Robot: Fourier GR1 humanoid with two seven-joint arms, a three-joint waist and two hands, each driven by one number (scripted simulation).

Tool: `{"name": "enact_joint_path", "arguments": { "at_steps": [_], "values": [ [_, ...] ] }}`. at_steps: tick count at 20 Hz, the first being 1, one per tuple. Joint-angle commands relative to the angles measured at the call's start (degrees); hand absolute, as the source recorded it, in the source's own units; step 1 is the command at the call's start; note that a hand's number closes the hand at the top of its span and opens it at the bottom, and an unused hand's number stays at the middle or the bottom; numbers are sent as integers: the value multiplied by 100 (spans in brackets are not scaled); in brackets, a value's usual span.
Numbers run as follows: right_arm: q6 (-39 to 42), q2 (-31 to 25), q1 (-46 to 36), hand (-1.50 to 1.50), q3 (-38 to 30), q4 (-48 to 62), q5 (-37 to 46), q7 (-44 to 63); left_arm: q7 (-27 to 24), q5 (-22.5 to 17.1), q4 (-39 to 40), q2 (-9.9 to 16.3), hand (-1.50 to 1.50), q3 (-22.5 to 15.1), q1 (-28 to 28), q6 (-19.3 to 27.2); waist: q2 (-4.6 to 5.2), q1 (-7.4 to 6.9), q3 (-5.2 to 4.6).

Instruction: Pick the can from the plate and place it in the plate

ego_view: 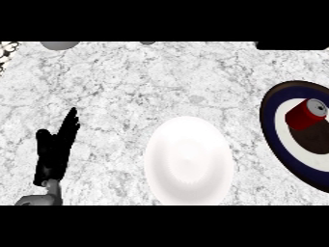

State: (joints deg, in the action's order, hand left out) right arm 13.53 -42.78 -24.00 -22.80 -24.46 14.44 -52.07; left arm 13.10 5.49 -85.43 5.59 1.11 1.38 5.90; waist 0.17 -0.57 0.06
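A red cylindrical can [307, 114] lay tilted on the glossy navy-rimmed plate [281, 140]; the left hand [55, 147] rested straight-fingered beside a smooth white plate [188, 161].

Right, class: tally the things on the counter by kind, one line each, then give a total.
Plates: 2, the white plate and the dark blue-rimmed plate
Cans: 1, the red can lying on the blue-rimmed plate
Total: 3, not counting the partly seen things at the far edge

Bare grey marble counter [124, 82] lies open left of the plain white plate [188, 160]; the navy-rimmed plate [281, 132] crowds the right edge.
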Motion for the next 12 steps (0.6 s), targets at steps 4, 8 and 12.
{"name": "enact_joint_path", "arguments": {
  "at_steps": [4, 8, 12],
  "values": [
    [-175, -288, -226, -150, -156, 1092, 96, -834, -373, 144, 188, -138, 0, -110, -111, 62, 40, -78, 15],
    [221, -693, -272, -150, -306, 1126, -93, -786, 100, 160, 156, -241, 0, -121, 223, 178, 29, -35, 13],
    [139, -686, -85, -150, -341, 1275, -106, -1113, -123, 43, 122, -95, 0, 11, 85, 26, 38, -60, 19]
  ]
}}
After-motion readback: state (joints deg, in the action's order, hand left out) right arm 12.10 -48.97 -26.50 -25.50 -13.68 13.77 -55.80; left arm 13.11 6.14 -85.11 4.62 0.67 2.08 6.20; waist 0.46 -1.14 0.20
